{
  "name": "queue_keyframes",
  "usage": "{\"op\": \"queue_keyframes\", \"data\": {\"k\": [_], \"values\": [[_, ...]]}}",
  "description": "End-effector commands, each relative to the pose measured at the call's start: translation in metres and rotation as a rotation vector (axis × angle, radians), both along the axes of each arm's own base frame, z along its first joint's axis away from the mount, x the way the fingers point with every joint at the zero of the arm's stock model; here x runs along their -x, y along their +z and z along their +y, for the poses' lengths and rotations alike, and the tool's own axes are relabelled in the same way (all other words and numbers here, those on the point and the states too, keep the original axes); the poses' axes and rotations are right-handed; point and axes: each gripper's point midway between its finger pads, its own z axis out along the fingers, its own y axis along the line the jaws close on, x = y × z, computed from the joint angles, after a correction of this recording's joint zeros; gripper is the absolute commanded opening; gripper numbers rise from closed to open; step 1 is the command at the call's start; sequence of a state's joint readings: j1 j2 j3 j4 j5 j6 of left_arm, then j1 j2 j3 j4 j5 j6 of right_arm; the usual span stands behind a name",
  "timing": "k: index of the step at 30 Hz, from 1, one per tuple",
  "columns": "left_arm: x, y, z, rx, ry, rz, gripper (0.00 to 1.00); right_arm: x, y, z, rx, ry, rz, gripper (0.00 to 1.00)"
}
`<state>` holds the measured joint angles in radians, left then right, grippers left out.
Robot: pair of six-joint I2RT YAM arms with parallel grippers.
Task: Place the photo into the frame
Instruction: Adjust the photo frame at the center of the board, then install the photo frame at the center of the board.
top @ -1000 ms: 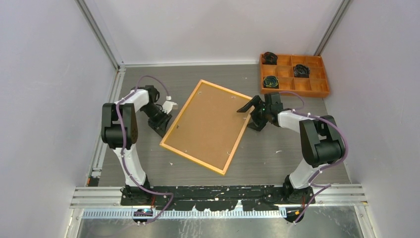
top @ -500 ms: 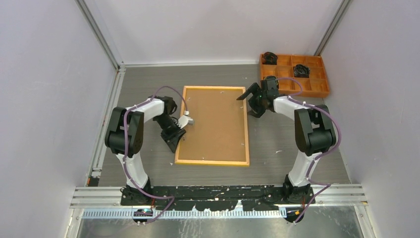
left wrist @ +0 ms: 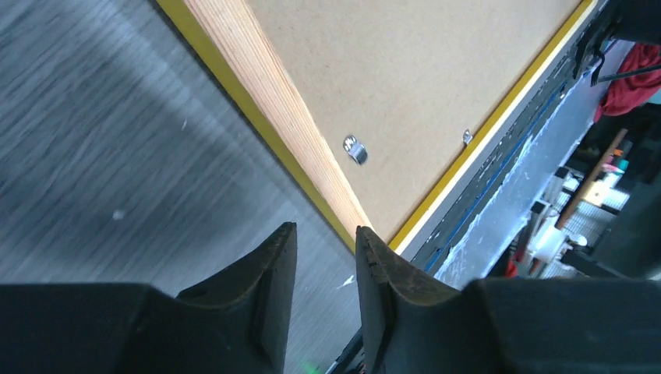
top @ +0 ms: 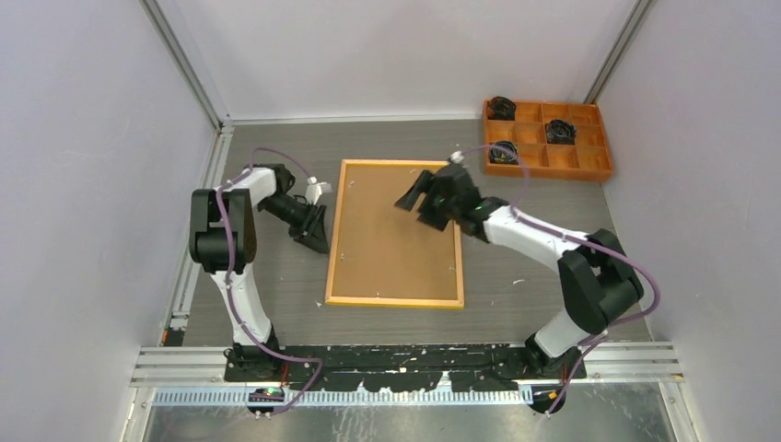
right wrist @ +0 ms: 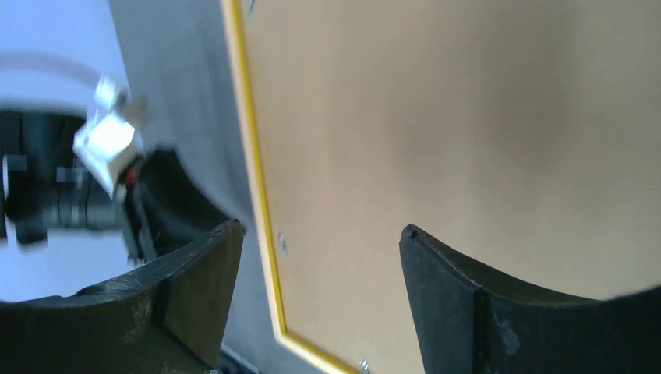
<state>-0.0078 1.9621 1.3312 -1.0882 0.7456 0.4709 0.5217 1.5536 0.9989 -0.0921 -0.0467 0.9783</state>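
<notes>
Well, I see the rectangular frame [top: 394, 301] face down on the grained grey bench [top: 543, 276], pale wood edged yellow; left hand [left wrist: 323, 238] barely parted, right hand [right wrist: 319, 234] wide, both empty.

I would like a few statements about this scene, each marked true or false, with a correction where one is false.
1. The large rectangular picture frame with the thin yellow border lies back side up, showing brown board. True.
2. The right gripper is clamped on the frame's edge. False: its jaws stand open above the board and hold nothing.
3. The left gripper is beside the frame's left edge. True.
4. The orange compartment tray stands at the near left corner of the grey table. False: it is at the far right.
5. Some tray compartments hold dark items. True.
</notes>
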Motion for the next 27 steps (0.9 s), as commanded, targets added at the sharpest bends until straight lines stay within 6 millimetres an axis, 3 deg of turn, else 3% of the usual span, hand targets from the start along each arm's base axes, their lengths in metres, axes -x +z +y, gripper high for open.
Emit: {"op": "queue_keyframes", "data": {"k": [1,8,11,17,27], "values": [[-0.001,-0.012,-0.016,0.049,0.062,0.105,0.31,0.022,-0.007,0.068,-0.060,0.128,-0.031,0.76],[0.003,-0.021,-0.017,0.061,0.065,0.121,0.17,0.057,-0.028,0.167,-0.141,0.372,0.013,0.73],[0.004,-0.024,-0.017,0.060,0.064,0.133,0.12,0.063,-0.037,0.188,-0.160,0.410,0.027,0.70],[0.003,-0.024,-0.016,0.053,0.062,0.128,0.07,0.067,-0.057,0.210,-0.168,0.452,0.061,0.68],[0.004,-0.027,-0.015,0.048,0.060,0.130,0.03,0.077,-0.069,0.217,-0.179,0.479,0.107,0.68]]}}
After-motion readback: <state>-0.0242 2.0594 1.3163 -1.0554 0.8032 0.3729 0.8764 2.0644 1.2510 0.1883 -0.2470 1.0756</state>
